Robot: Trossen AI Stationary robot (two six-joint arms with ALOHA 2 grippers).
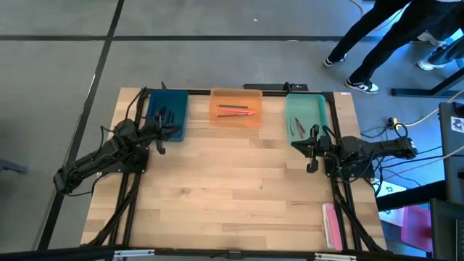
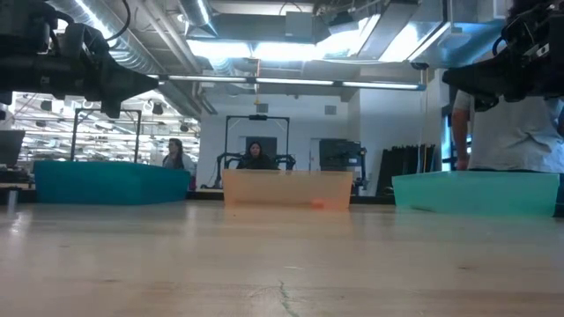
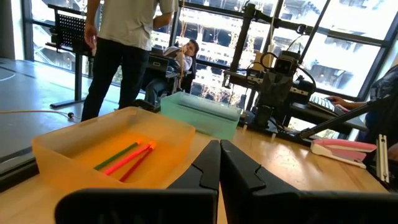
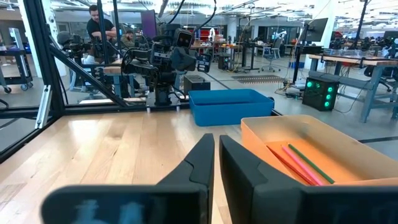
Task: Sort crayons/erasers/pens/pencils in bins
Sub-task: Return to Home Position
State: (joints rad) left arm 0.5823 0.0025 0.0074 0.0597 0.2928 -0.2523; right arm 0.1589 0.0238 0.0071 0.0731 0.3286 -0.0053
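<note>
Three bins stand in a row along the far edge of the worktop, apart from one another. The blue bin is on the left, the orange bin in the middle and the green bin on the right.

Dark sticks lie in the blue bin. Red and green sticks lie side by side in the orange bin. A few dark sticks lie in the green bin. No stick shows on the bare wood.

The left arm reaches in from the near left. The left jaws hang at the blue bin's near edge, above the worktop, clenched and grasping nothing. The right arm comes in from the right side. The right jaws hang at the green bin's near edge, also clenched and grasping nothing. The two arms point toward each other across the worktop, well apart.

A pink object lies near the worktop's near right corner.
</note>
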